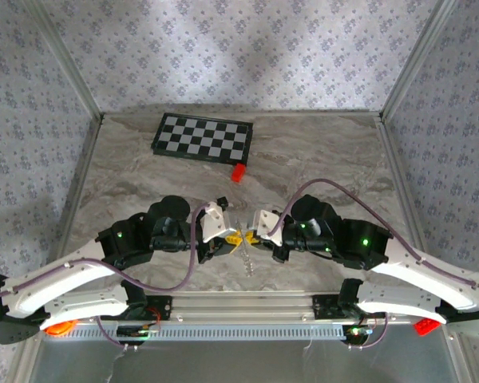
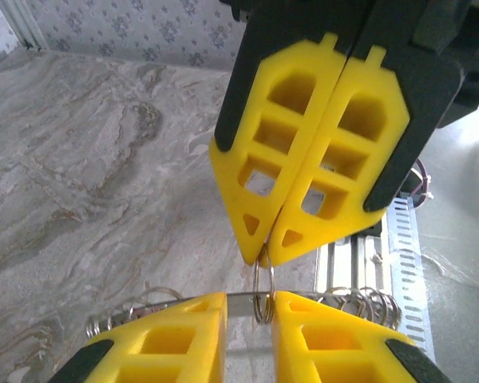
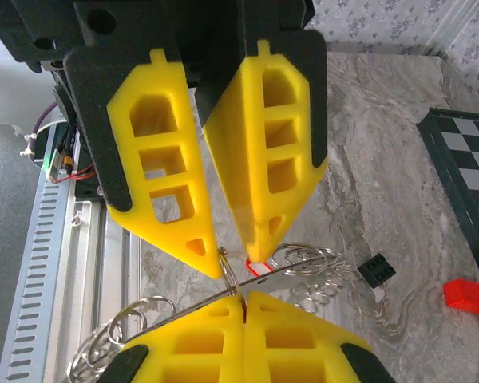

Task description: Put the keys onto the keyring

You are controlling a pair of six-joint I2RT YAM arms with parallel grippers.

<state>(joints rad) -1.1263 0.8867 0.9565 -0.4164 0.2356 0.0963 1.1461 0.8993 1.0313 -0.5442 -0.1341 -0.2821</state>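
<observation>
The keyring [image 3: 307, 262], a string of thin silvery wire rings on a flat metal strip, hangs between the two grippers above the table [image 1: 319, 152]. My right gripper [image 3: 244, 297] is shut on one small ring [image 2: 263, 289] of it, pinched at the fingertips. My left gripper [image 2: 250, 302] faces it tip to tip, jaws apart, with that ring standing edge-on in the gap by one finger [image 2: 303, 319]. The key [image 3: 260, 267], a tiny red piece with a pale middle, shows just under the left gripper [image 3: 238, 263]; whether anything holds it I cannot tell. From above, the left gripper [image 1: 235, 238] and right gripper [image 1: 254, 237] meet near the front edge.
A bigger red block [image 1: 238, 172] lies in front of the checkerboard [image 1: 202, 137] at the back. A small black cube [image 3: 375, 270] sits on the marble behind the rings. The slotted metal rail [image 1: 239, 331] runs along the near edge.
</observation>
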